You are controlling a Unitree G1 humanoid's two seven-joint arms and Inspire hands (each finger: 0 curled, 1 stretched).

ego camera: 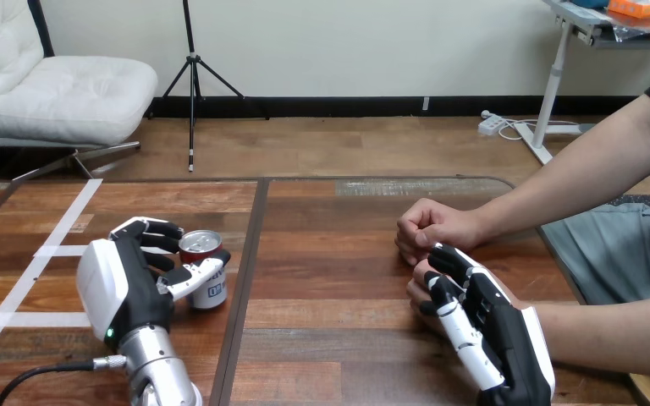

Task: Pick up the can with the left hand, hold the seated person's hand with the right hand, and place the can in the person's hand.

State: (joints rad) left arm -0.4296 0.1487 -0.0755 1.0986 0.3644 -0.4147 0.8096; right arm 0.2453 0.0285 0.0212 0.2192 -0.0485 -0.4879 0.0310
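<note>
A red and silver can (204, 269) stands upright on the wooden table (338, 279), left of the middle seam. My left hand (123, 283) is at the can's left side, its thumb curled across the front of the can and its fingers bent round the back. At the right, my right hand (495, 334) hovers in front of the person's lower hand (415, 283), fingers mostly open; only the edge of that hand shows. The person's other hand (432, 227) rests as a fist on the table just beyond.
White tape lines (46, 254) mark the table's left part. The person's forearms (609, 338) come in from the right edge. A dark seam (250, 279) runs down the table beside the can.
</note>
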